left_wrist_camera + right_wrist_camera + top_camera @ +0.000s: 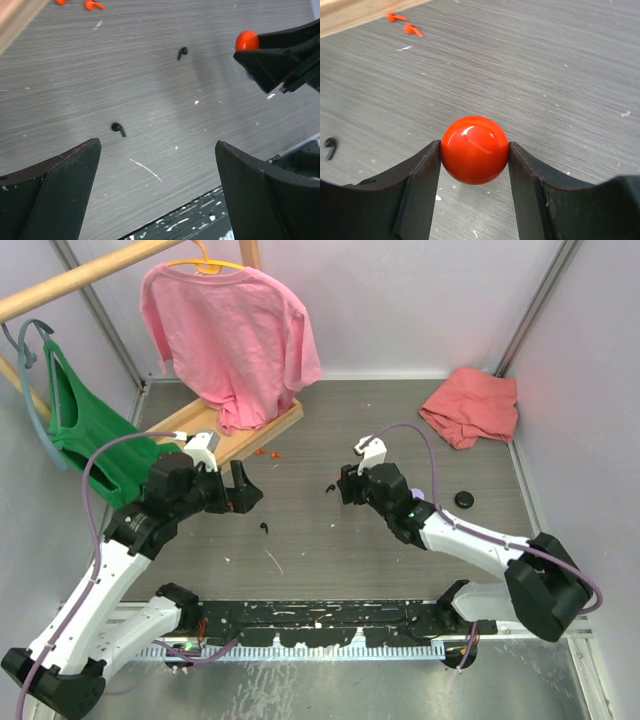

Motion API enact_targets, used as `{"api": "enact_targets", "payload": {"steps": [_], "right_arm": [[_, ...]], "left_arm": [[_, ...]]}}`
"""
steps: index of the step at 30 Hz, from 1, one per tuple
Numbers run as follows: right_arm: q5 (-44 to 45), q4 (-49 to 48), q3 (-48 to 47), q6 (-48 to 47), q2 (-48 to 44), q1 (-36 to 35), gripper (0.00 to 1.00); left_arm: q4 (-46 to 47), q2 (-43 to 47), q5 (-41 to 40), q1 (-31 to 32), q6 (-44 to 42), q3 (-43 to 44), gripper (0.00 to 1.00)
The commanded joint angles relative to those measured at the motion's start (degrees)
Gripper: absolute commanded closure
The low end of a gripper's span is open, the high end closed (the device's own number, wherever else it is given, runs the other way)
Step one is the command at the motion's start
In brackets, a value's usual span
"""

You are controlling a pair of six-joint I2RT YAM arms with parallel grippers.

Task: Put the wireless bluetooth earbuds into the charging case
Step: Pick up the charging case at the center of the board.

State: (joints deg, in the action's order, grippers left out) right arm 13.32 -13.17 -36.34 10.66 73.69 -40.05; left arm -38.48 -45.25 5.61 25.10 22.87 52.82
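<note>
I am gripping the glossy, probably slippery orange-red case (pixel 474 160) across its middle in my right claw (pixel 475 146), left claw (pixel 158 146) gaping empty, while the tiny, surely light orange-red earbuds (pixel 412 29) are lying on the counter (pixel 545 65) beside the wooden board (pixel 350 12).

Glossy plastic charging case (pixel 474 149); matt (scratched) table (pixel 545 75).

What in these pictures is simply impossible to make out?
- Right wrist view: the orange-red round case, its sides covered by the fingers; no lid seam shows.
- Left wrist view: the orange earbuds, partly cut off by the top edge.
- Top view: the small black round thing beside the right arm, too small to identify.
</note>
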Motion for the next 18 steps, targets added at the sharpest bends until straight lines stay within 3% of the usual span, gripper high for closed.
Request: {"api": "enact_targets", "payload": {"steps": [1,11,18], "right_arm": [[-5.02,-8.84,2.59,-6.33,-5.27,-2.89,0.57],[-11.12,-21.74,8.58,-17.92,-9.57,-10.92,0.56],[-17.54,-30.05,11.14,-22.55,-9.03,-13.11,0.56]], "left_arm": [[7.13,-2.10,8.22,-0.32,6.24,1.61,0.01],[17.40,-5.07,17.63,-0.22,15.92,-4.40,0.09],[23.69,-8.87,22.52,-0.02,18.97,-6.59,0.24]]}}
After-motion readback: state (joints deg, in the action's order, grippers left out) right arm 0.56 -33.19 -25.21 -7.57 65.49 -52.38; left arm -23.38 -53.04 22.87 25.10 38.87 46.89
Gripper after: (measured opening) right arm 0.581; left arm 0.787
